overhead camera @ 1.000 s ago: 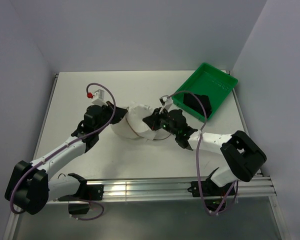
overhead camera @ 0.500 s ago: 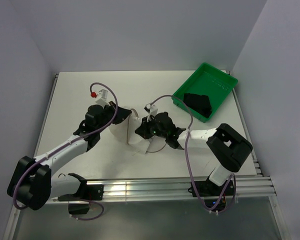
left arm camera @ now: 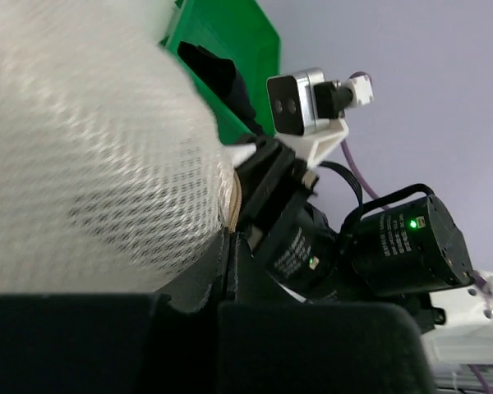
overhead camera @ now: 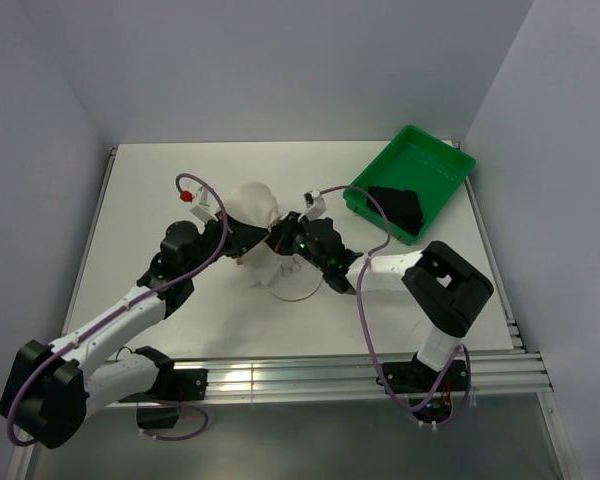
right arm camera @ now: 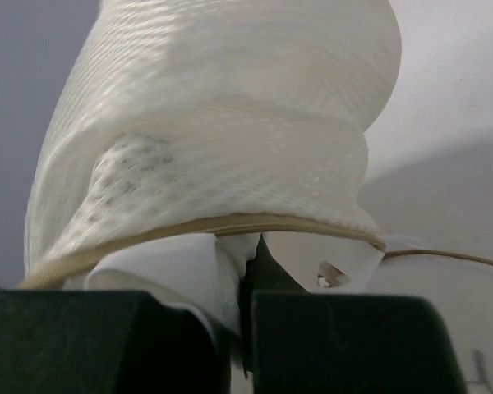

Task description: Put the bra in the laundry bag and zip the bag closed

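Note:
The white mesh laundry bag (overhead camera: 255,207) is held up between both grippers at mid table. Its tan rim (overhead camera: 292,290) hangs below as a loop. My left gripper (overhead camera: 242,240) is shut on the bag's left side; mesh (left arm camera: 90,164) fills the left part of that wrist view. My right gripper (overhead camera: 280,238) is shut on the bag's rim edge; its view shows the mesh (right arm camera: 230,107) and tan rim (right arm camera: 230,226) above the closed fingers. The black bra (overhead camera: 394,207) lies in the green tray (overhead camera: 442,175), also seen in the left wrist view (left arm camera: 218,70).
The green tray stands at the table's back right near the right wall. The right arm's wrist camera (left arm camera: 300,103) sits close to the left gripper. The left arm's cable with a red tip (overhead camera: 186,196) loops above the table.
Both grippers have moved toward each other, gathering the bag into an upright bunch. The bra has not moved.

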Robot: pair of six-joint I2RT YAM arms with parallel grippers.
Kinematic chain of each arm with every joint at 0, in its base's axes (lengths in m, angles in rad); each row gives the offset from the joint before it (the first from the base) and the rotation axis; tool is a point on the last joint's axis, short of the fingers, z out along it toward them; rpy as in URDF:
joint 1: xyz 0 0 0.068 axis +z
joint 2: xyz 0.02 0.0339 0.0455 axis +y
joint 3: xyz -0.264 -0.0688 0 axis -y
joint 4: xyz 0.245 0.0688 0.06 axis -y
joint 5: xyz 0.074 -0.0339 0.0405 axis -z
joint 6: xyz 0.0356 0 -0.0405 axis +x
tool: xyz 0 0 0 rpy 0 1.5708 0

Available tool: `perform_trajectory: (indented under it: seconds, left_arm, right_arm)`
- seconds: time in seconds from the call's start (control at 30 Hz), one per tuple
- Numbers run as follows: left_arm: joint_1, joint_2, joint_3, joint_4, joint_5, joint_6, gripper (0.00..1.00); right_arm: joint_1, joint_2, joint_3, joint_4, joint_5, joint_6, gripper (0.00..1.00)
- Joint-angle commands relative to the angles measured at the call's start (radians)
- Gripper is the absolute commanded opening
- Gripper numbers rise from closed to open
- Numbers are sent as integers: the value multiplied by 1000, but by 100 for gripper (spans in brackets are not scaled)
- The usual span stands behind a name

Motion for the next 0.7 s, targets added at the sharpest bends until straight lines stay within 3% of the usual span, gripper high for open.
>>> perform_trajectory:
  seconds: [0.0,0.23,0.37,0.53,0.67]
  left_arm:
    - [-17,-59,-22,-2,56,-80,0]
    - [-78,-125,-36,32,40,-164,0]
    - [-111,-188,-18,-20,-27,-164,0]
    - [-115,-256,-18,-175,-110,-149,0]
    - [-178,-207,-7,-120,-73,-180,0]
  right_arm:
    - [7,-24,17,141,226,268,0]
    - [97,-94,55,81,346,340,0]
    - [70,-185,-75,153,390,419,0]
    - [57,-467,-167,135,503,350,0]
    - [60,-477,-82,88,576,254,0]
